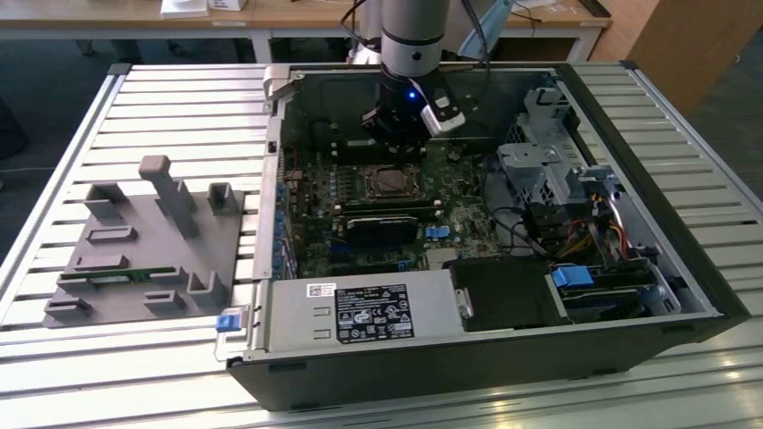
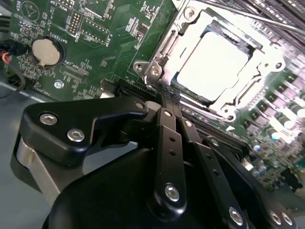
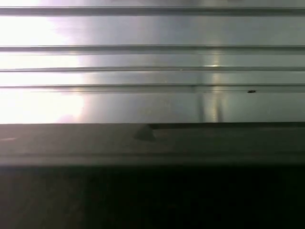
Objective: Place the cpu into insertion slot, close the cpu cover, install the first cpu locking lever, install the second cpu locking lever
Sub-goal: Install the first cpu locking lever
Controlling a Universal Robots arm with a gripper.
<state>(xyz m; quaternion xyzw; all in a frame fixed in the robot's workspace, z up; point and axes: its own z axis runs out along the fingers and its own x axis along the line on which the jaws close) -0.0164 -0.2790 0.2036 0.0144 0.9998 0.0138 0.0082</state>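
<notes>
In the second wrist view the cpu (image 2: pixel 214 59) lies flat in the insertion slot (image 2: pixel 208 99), its pale metal face showing. The silvery cpu cover (image 2: pixel 164 45) lies down around it, framing the chip. A thin metal lever rod (image 2: pixel 248 16) runs along the socket's far side. My gripper (image 2: pixel 167 102) hangs just beside the socket's near edge, fingers drawn together with nothing between them. In the exterior view the gripper (image 1: pixel 399 134) hovers inside the open computer case just behind the insertion slot (image 1: pixel 391 181) on the green motherboard (image 1: pixel 357 250).
The black case wall (image 1: pixel 667 223) and drive bays (image 1: pixel 560 170) stand at the exterior view's right, a power supply (image 1: pixel 357 313) at the front. A grey fixture block (image 1: pixel 143 241) sits on the slatted table (image 1: pixel 179 107) at the left. A coin battery (image 2: pixel 46 51) lies near the gripper.
</notes>
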